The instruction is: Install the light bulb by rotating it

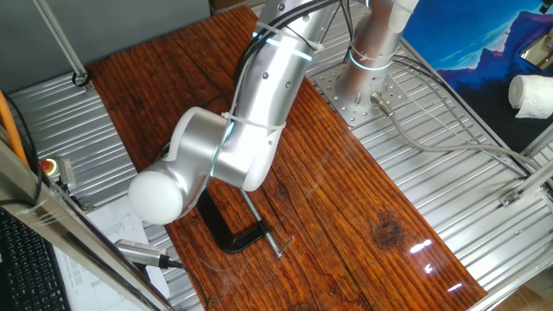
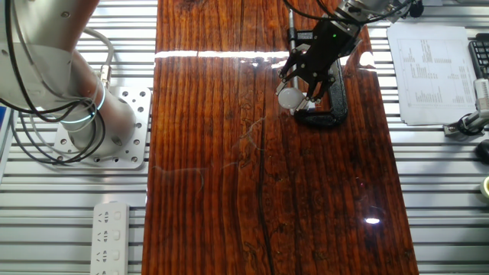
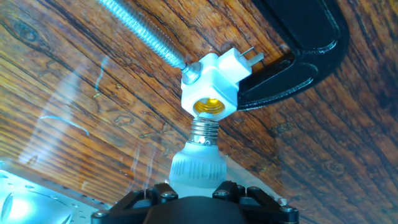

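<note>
In the hand view my gripper point(image 3: 196, 190) is shut on the light bulb point(image 3: 196, 165), a small white frosted bulb. Its silvery screw base point(image 3: 204, 129) points at the orange-centred opening of the white socket block point(image 3: 210, 87) and its tip sits at the socket's mouth. A black C-clamp point(image 3: 298, 56) lying on the wooden table holds the socket. In the other fixed view the gripper point(image 2: 299, 93) holds the bulb point(image 2: 289, 97) beside the clamp point(image 2: 325, 114). In the one fixed view the arm hides the bulb and socket; only the clamp point(image 1: 229, 231) shows.
The clamp's threaded screw rod point(image 3: 140, 31) runs up-left from the socket. A white roll point(image 1: 529, 93) lies at the far right. A power strip point(image 2: 109, 235) and papers point(image 2: 434, 72) lie beside the wooden board point(image 2: 252, 191). The arm's base point(image 2: 95, 126) stands on the metal plate.
</note>
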{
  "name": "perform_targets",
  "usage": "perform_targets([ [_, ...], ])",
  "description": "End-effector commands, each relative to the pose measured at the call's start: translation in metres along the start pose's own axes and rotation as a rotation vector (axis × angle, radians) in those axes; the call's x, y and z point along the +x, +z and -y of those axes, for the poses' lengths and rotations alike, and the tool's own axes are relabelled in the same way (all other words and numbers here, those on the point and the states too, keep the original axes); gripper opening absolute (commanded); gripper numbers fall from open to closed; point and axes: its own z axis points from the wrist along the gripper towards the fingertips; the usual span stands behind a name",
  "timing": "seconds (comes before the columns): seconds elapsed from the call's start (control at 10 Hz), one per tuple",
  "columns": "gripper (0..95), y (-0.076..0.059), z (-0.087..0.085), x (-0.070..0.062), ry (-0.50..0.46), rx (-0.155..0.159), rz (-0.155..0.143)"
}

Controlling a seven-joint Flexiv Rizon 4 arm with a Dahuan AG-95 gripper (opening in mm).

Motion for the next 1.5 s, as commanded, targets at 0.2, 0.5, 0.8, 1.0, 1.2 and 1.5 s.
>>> perform_targets([
  [0.2, 19.0, -0.0002, 0.0001, -0.0002, -0.01, 0.017, -0.024],
  [0.5, 19.0, -0.0002, 0.0001, -0.0003, -0.006, 0.024, -0.022],
  [0.8, 19.0, -0.0007, -0.0004, -0.0018, -0.002, 0.028, -0.02],
  [1.0, 19.0, -0.001, -0.0006, -0.0026, 0.0, 0.028, -0.019],
  [1.2, 19.0, -0.0014, -0.0012, -0.0043, -0.001, 0.029, -0.022],
  [1.5, 19.0, 0.0028, -0.0011, -0.0025, 0.002, 0.042, -0.038],
])
